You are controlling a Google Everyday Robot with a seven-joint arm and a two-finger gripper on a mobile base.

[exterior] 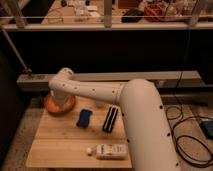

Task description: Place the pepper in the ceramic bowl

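Observation:
The ceramic bowl (59,106) is orange and shallow. It sits at the back left corner of the wooden table (65,142). My white arm reaches from the lower right across the table to it. My gripper (62,101) hangs down from the arm's end directly over the bowl's inside. The arm's end hides most of the bowl's inside. The pepper is not visible.
A blue pad (84,118) lies right of the bowl. A black rectangular object (110,119) lies beside it. A white bottle (108,151) lies near the table's front edge. A ledge and railing run behind the table. Cables lie on the floor at right.

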